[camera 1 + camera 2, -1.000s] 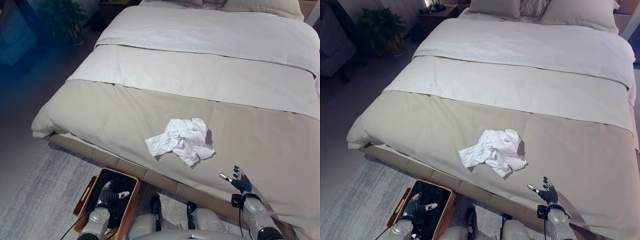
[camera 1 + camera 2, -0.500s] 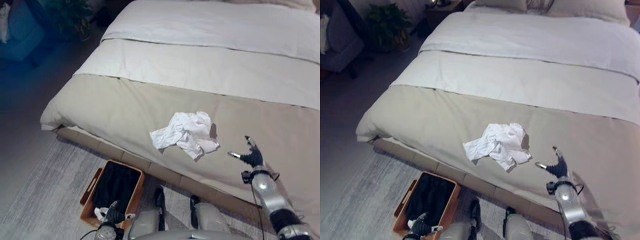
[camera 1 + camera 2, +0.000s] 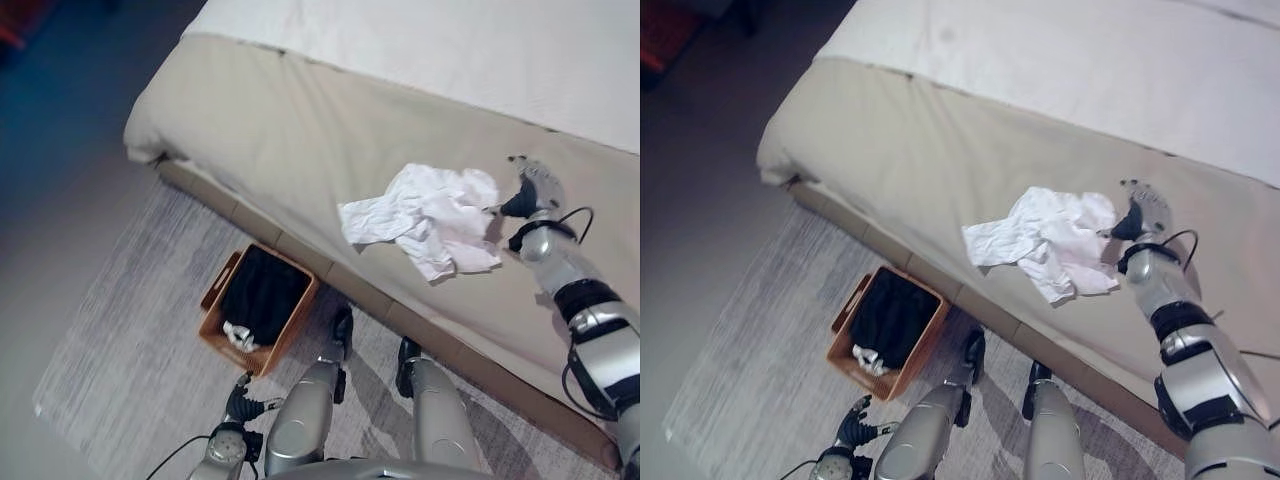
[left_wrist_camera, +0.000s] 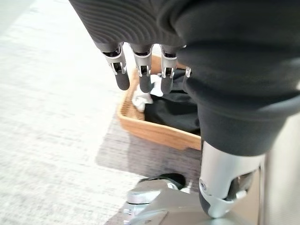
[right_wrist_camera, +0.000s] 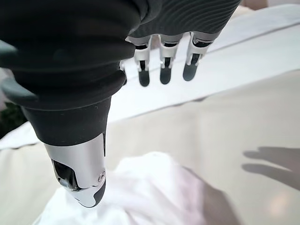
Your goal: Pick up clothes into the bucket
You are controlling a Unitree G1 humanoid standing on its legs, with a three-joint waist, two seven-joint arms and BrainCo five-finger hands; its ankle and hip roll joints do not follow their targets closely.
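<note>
White crumpled garment (image 3: pixel 425 215) on the beige cover of the bed (image 3: pixel 280 130), near the foot edge, bunched and spread into a few loose flaps. Just beside its far-right side, right hand (image 3: pixel 528 190), above the cover with the arm reaching in from the lower right; fingers (image 5: pixel 161 70) straight and relaxed, spaced a little apart, holding nothing; thumb (image 5: pixel 82 176) set apart from them over the white cloth in the right wrist view. Cannot tell whether the hand touches the garment. Shadow of the fingers on the bed cover beside the cloth. Down on the floor, on a grey rug (image 3: pixel 120 350) beside the bed's foot, an orange-brown woven basket (image 3: pixel 215 325) with handle slots, well apart from the garment; inside it, dark cloth (image 3: pixel 262 298) filling most of the space and a small white piece (image 3: pixel 238 335) at the near end. Left hand (image 3: pixel 245 405) low by the rug, nearer than the basket and apart from it; fingers (image 4: pixel 123 75) straight and loose, side by side, empty, pointing toward the basket's rim in the left wrist view. White upper bedding (image 3: pixel 450 50) across the far part of the bed, beyond the beige cover. Dark bare floor (image 3: pixel 60 150) to the left of the rug.
</note>
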